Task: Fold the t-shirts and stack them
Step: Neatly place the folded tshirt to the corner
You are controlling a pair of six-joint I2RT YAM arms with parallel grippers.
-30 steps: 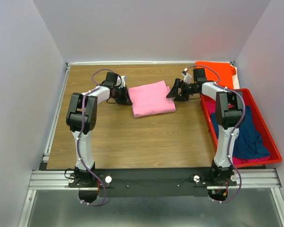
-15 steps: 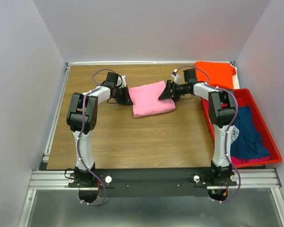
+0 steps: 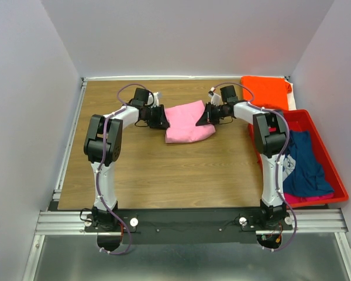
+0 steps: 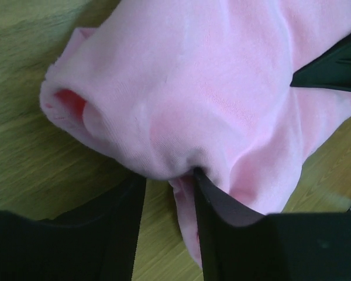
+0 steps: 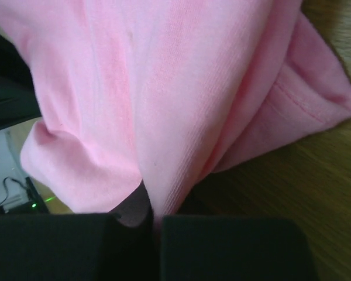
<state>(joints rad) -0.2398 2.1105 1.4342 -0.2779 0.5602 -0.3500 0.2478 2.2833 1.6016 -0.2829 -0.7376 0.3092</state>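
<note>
Right tool (image 5: 152, 218) clamped tight on a pinch of the pink t-shirt (image 3: 187, 124), at its right edge. Left tool (image 4: 164, 193) at the shirt's left edge: jaws parted, a fold of pink cloth against one finger, wood showing in the gap. Shirt lies bunched on the counter (image 3: 164, 170) between the two tools. Orange t-shirt (image 3: 268, 91) in far right corner; navy t-shirt (image 3: 307, 167) in red bin (image 3: 323, 203).

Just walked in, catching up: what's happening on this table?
Two robot arms flank a folded light pink cotton t-shirt on the wooden table. The right gripper is pinched shut on its edge; the left gripper has its jaws apart around a fold at the other edge. A bright orange t-shirt lies at the far right corner.
</note>
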